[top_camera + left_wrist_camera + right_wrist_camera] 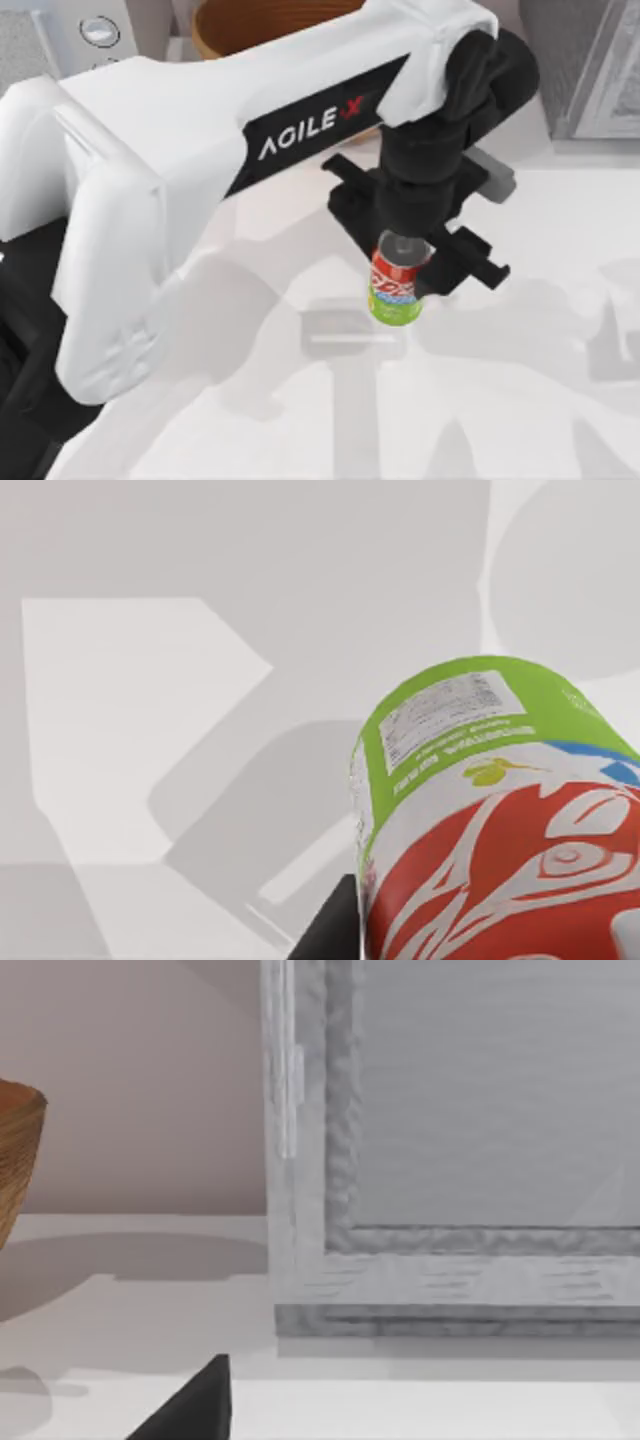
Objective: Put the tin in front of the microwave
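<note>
desk [560, 420]: smooth pale surface | left arm [200, 150]: glossy white shell, reaching in from the left edge | microwave [95, 30]: boxy, round silver dial, far-left corner | basket [260, 25]: round, woven brown, far edge | left end effector [408, 262]: black, clamped on the tin | tin [397, 288]: cylindrical, red-blue-lime, held upright mid-desk.

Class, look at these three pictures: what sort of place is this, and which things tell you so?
Probably a simulated kitchen-style tabletop: a pale table holds a microwave with a round dial, a brown basket and a grey box. The left gripper holds a tin.
</note>
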